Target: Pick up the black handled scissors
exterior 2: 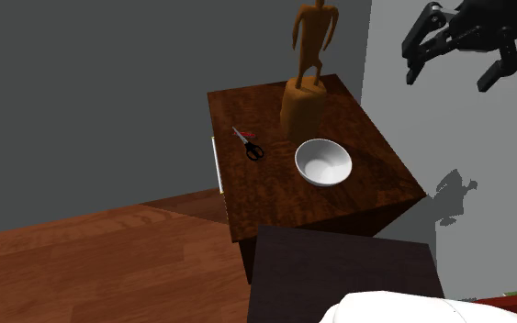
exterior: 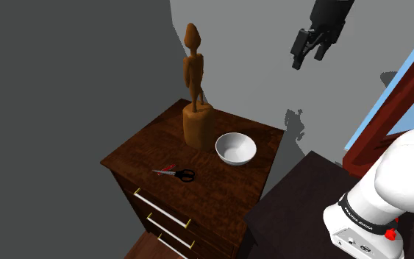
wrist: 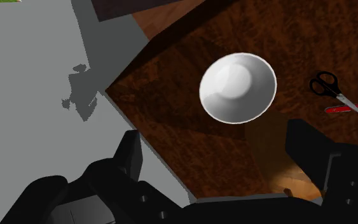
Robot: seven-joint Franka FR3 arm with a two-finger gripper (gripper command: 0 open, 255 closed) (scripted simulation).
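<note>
Two black fingers (wrist: 130, 156) of my jaws stand wide apart, with nothing between them and nothing touching them; I hold nothing. I hang high in the air, well clear of everything below.

Straight beneath the jaws is a dark wooden tabletop (exterior: 146, 151), its corner edge running under me, and a plain grey surface (wrist: 37, 76) beside it that carries my arm's shadow.

Nearest below me on that tabletop is a white bowl (wrist: 238, 87), upright and empty. Close under my fingers, beside the bowl, rises a brown carved statue (exterior: 195, 96), a thin figure standing on a thick round base.

The scissors (wrist: 333, 92) lie flat on the tabletop on the far side of the bowl from my jaws, well apart from me and clear of the bowl. Their black handle loops point toward the bowl and the pale blades point away from it. A small red piece (wrist: 341, 109) lies just beside the blades; I cannot tell what it is.

Farther out, the tabletop's front shows drawers (exterior: 161, 221) with pale bar handles, and a brown plank floor (exterior 2: 82, 266) spreads below. My dark stand (exterior: 293, 199) sits beside the tabletop, well below the jaws.
</note>
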